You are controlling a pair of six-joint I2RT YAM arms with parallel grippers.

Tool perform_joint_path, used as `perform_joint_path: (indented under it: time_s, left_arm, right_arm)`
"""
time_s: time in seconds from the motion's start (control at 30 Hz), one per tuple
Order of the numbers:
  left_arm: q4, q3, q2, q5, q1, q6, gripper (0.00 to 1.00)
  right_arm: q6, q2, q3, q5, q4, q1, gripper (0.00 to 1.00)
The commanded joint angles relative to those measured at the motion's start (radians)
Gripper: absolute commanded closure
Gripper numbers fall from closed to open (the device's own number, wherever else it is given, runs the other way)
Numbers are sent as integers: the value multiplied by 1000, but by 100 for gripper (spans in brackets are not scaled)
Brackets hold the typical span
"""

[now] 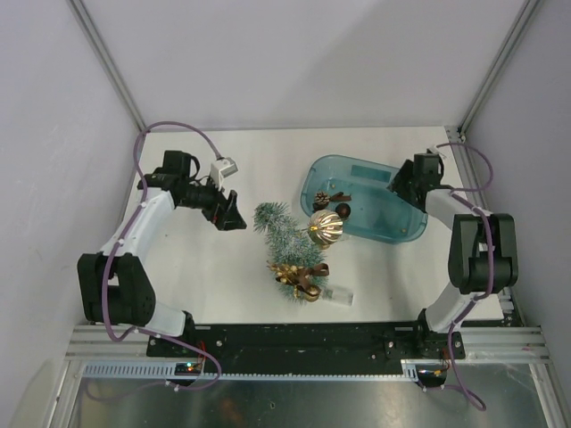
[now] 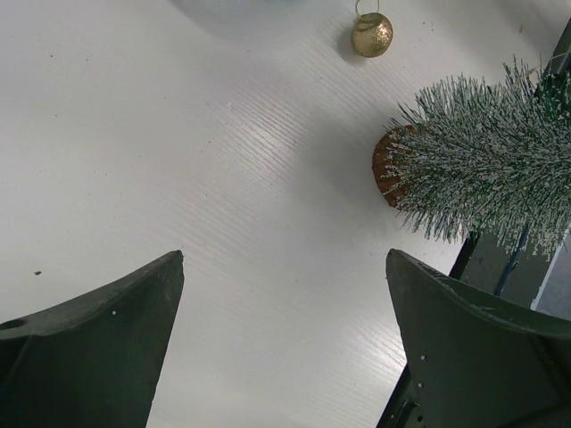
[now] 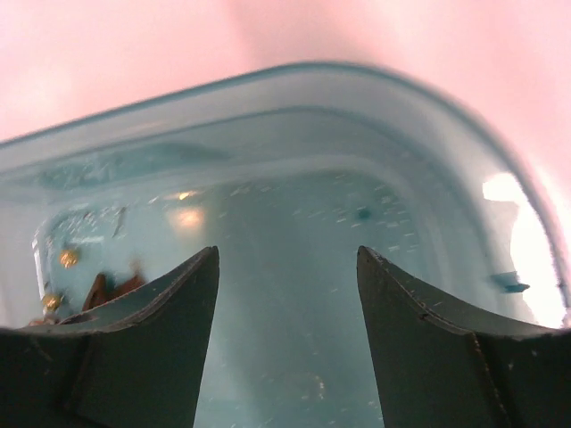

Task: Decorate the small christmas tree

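Note:
The small christmas tree (image 1: 284, 239) stands upright at the table's middle. A gold striped ball (image 1: 326, 227) hangs on it, and gold and brown bows (image 1: 302, 273) sit on it too. In the left wrist view the tree (image 2: 491, 169) shows its wood-slice base (image 2: 385, 168), with a gold ball (image 2: 372, 34) beyond. My left gripper (image 1: 234, 214) (image 2: 284, 254) is open and empty, just left of the tree. My right gripper (image 1: 399, 183) (image 3: 287, 250) is open and empty at the right end of the teal tub (image 1: 375, 223), pointing into it.
The tub holds a pinecone (image 1: 322, 200) and a brown ball (image 1: 343, 211); small ornaments (image 3: 98, 287) show at its far end in the right wrist view. A small clear piece (image 1: 337, 295) lies near the front edge. Grey walls enclose the table on three sides.

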Motion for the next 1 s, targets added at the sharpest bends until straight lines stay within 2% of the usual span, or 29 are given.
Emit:
perform_joint_path:
  time_s: [0.0,0.13,0.37,0.7,0.97]
  left_arm:
    - [15,-20,-49,29,-4,-7,0]
    - [15,-24,-67,26,-4,-21,0]
    - [15,-48,-99,-13,-1,-26,0]
    - [16,-63,-127,15,12,-9,0]
    - [15,-67,-158,19,22,-9,0]
  right_arm:
    - [-60,-52,1,-35,85,126,32]
    - [-110,-27,38,-124,148,228,31]
    - [-171,47,85,-154,82,321,32]
    - [-277,49,120,79,-79,398,34]
    - [-285,56,121,137,-160,426,35]
